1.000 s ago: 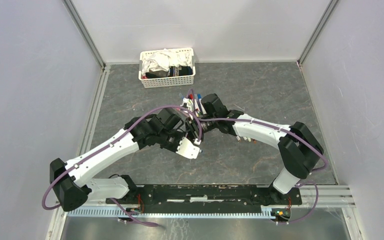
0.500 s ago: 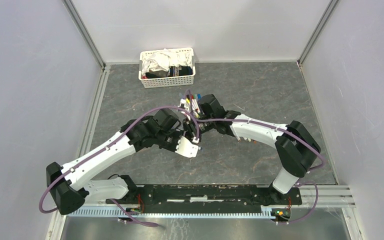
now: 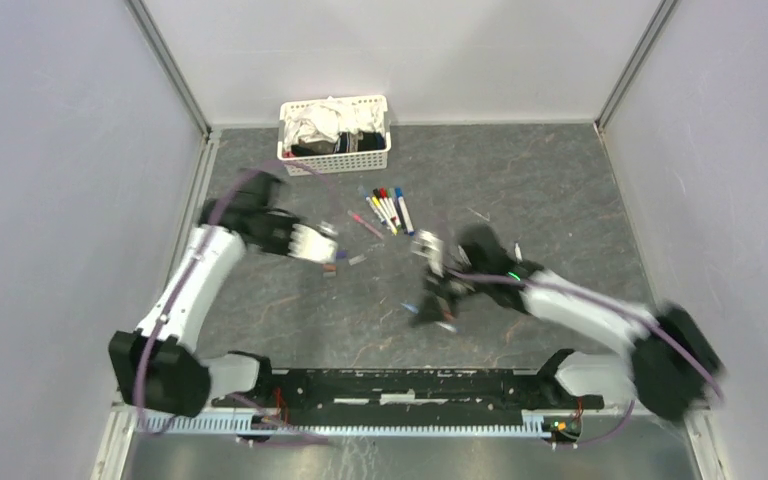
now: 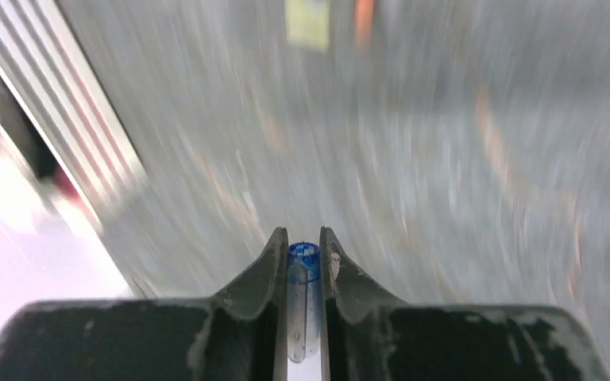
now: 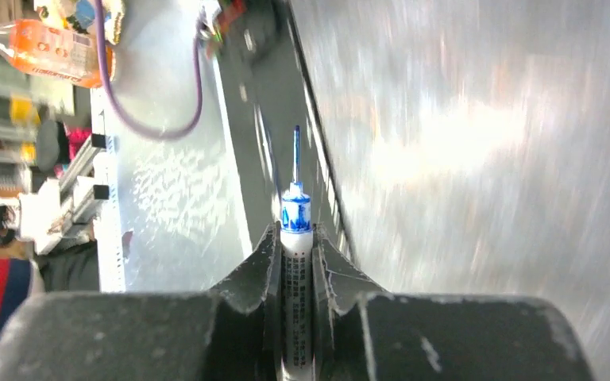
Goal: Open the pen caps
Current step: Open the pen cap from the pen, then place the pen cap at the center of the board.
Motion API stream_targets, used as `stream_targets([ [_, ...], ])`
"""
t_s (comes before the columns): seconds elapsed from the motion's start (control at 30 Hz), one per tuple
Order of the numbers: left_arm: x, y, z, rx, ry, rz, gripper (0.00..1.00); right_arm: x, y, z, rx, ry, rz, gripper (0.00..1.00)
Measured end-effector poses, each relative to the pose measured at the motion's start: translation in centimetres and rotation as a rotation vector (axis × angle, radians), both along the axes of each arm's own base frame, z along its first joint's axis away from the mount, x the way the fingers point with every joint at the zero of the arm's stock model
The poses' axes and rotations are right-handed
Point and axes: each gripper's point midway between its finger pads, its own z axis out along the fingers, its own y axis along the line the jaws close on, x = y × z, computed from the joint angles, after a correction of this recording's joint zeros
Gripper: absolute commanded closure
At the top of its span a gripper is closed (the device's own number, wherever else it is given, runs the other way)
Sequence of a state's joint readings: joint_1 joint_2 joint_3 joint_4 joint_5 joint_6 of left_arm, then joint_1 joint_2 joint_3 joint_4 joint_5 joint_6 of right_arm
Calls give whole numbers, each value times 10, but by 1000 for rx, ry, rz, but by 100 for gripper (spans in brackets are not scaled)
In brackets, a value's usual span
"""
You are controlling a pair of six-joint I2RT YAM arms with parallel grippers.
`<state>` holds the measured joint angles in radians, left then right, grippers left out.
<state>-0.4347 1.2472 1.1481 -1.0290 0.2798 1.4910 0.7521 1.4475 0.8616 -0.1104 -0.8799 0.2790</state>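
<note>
Right wrist: nipped narrow in right gripper [image 5: 294, 238], uncapped blue pen [image 5: 295, 218] lengthwise along jaws; in left gripper [image 4: 303, 244], blue cap [image 4: 303, 257]; other pens [image 3: 388, 210] just before basket [image 3: 335, 160], between both grippers.

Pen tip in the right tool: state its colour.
Blue; the white pen's thin tip shows best in the right wrist view.
</note>
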Motion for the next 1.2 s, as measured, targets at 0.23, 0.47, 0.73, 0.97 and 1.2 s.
stream_targets([
  [0.23,4,140,-4,52,-6,278,98,-85,-66,-71,-194,119,-18,100],
  [0.47,-31,25,22,-132,-58,-25,98,-55,-44,-53,-180,22,-34,100],
  [0.73,5,-7,-37,-157,193,141,96,61,-79,-43,-286,-172,-412,100],
  [0.97,41,-33,-87,-158,295,301,95,131,-132,-52,-463,-292,-712,100],
  [1.2,61,-47,-120,-171,303,379,85,164,-156,-67,-553,-361,-832,100],
])
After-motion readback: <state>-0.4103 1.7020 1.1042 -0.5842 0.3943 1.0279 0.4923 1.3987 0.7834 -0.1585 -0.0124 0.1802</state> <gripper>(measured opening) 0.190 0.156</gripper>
